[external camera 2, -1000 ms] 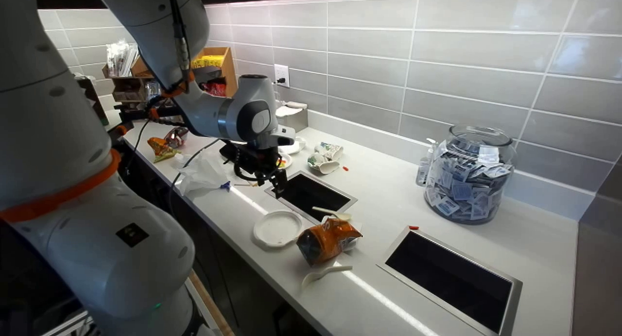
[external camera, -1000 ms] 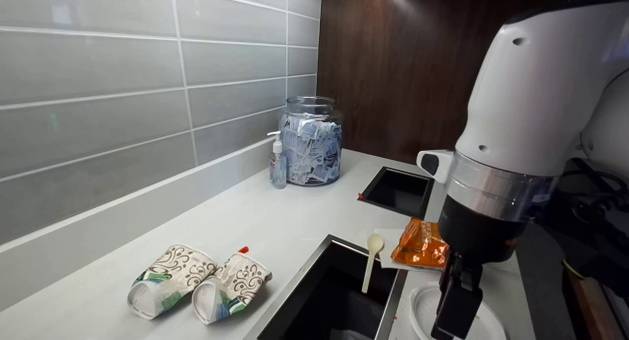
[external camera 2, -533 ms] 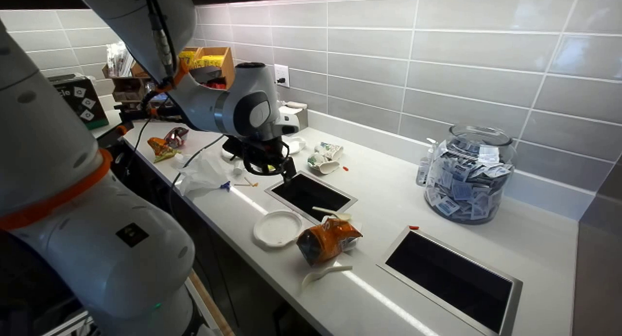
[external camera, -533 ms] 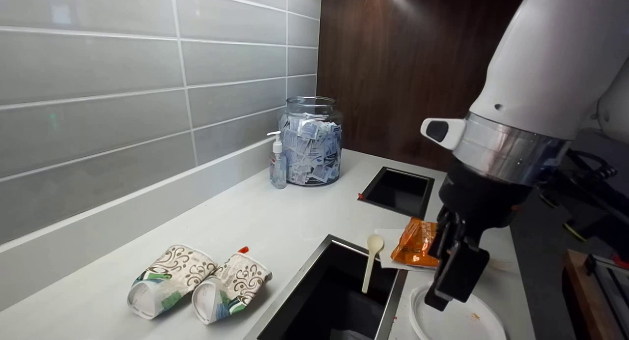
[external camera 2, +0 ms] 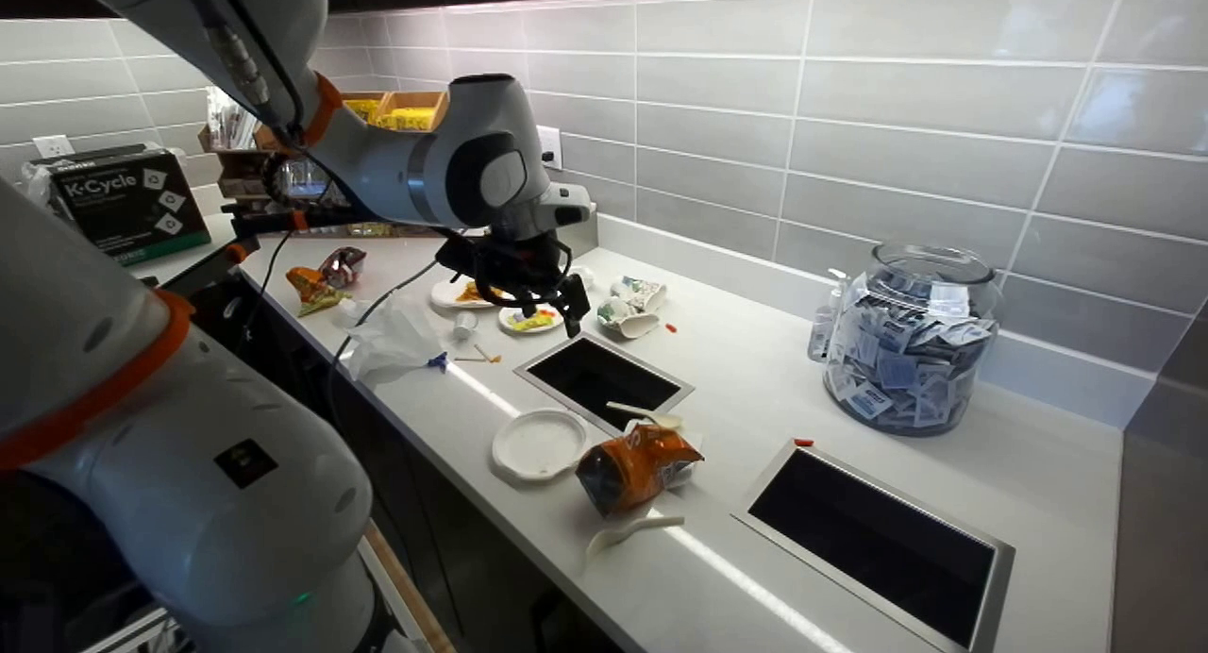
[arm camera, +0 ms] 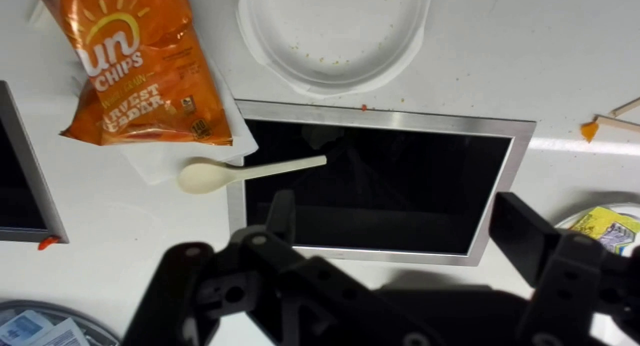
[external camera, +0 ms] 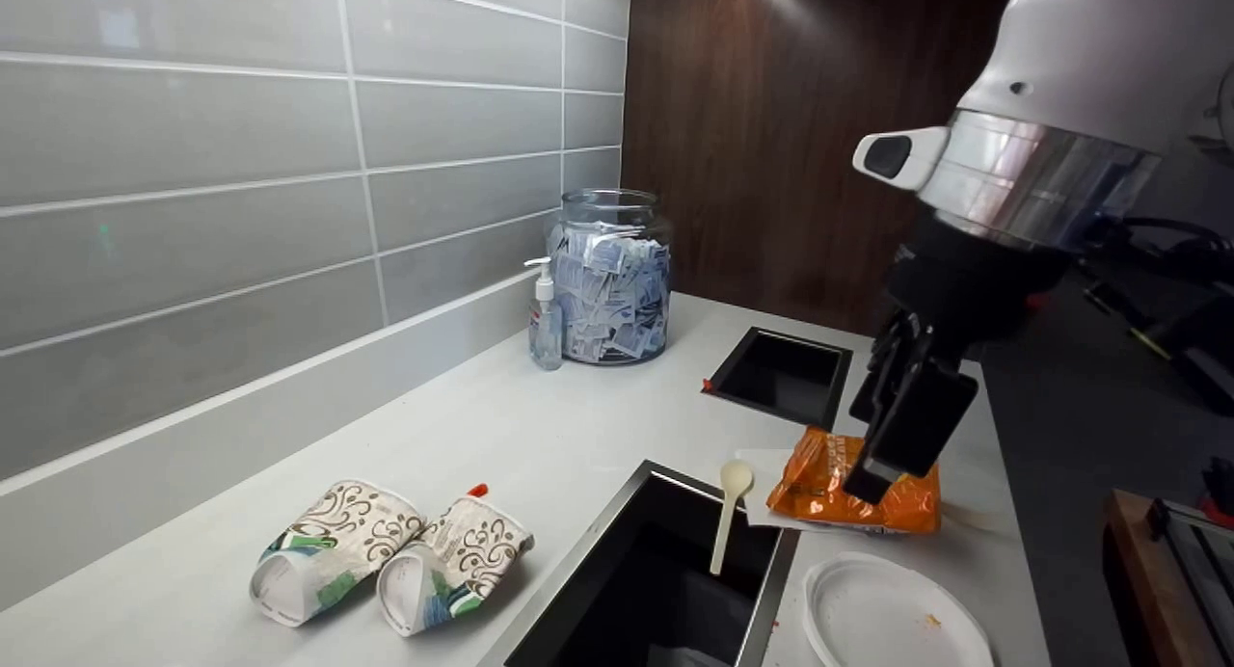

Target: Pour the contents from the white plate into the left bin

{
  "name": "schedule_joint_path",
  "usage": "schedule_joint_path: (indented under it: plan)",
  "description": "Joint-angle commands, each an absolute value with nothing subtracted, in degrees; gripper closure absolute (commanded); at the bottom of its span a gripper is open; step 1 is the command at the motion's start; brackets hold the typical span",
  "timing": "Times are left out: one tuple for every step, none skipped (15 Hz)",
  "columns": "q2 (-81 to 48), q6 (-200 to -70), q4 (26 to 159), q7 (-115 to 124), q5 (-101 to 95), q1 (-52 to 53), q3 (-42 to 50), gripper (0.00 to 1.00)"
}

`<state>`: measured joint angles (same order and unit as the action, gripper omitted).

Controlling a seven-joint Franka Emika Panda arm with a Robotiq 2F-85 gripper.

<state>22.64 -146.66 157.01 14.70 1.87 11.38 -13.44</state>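
A white plate with a few crumbs lies on the counter in both exterior views [external camera: 887,609] [external camera 2: 540,445]; the wrist view [arm camera: 335,23] cuts off its far part. The left bin is a dark rectangular opening with a metal rim [external camera 2: 604,377], beside the plate; it shows whole in the wrist view [arm camera: 400,176]. A beige spoon [arm camera: 205,176] lies over the bin's edge, its handle above the opening. My gripper [arm camera: 397,208] is open and empty, raised over the bin's side away from the plate. It also shows in both exterior views [external camera: 864,445] [external camera 2: 573,313].
An orange chip bag [external camera 2: 637,466] lies beside the plate on a napkin. A second bin [external camera 2: 873,544] lies further right. Crumpled cups [external camera: 337,542], a glass jar [external camera: 612,301], a pump bottle [external camera: 547,325] and a small plate with a yellow packet [external camera 2: 530,320] stand around.
My gripper has risen steadily, uncovering the white plate in an exterior view and the small plates behind in the other view. The plate, bag, spoon and cups have not moved.
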Motion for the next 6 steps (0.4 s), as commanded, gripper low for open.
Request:
schedule_joint_path:
  plan:
    - [26.6,-142.5,157.1,8.7,2.8,12.7,-11.2,0.0]
    - [27.4,-141.8,157.1,7.3,1.8,12.6,-11.3,0.0]
    - [25.4,-144.1,157.0,10.7,2.1,11.5,-12.4,0.0]
    - [25.7,-144.0,156.8,10.1,2.1,11.5,-12.3,0.0]
    - [25.7,-144.0,156.8,10.1,2.1,11.5,-12.3,0.0]
    - [25.6,-144.0,156.8,10.1,2.1,11.5,-12.3,0.0]
